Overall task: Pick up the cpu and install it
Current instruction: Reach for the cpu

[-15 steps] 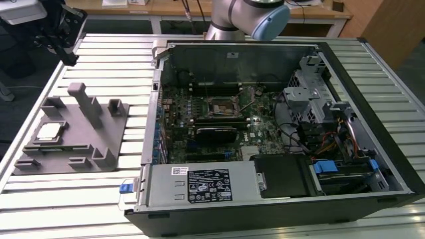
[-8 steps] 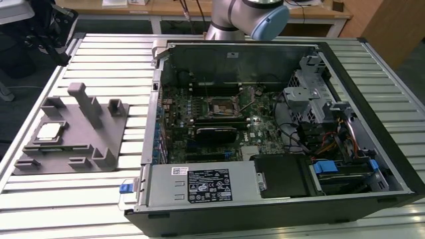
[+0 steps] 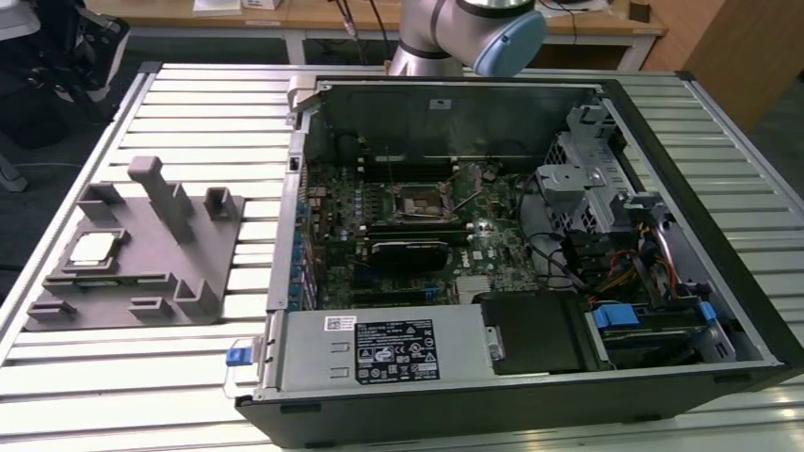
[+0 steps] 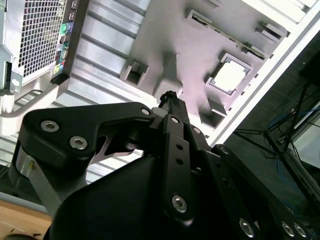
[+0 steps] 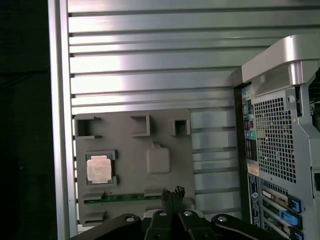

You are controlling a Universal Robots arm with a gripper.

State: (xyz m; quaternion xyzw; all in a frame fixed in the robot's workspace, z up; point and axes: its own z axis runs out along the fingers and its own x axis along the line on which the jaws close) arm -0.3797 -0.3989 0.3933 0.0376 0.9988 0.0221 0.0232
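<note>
One cpu | resting in grey fixture | end effector empty, closed

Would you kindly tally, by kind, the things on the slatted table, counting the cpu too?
cpu: 1
fixture: 1
PC case: 1
memory module: 1
Total: 4
</note>
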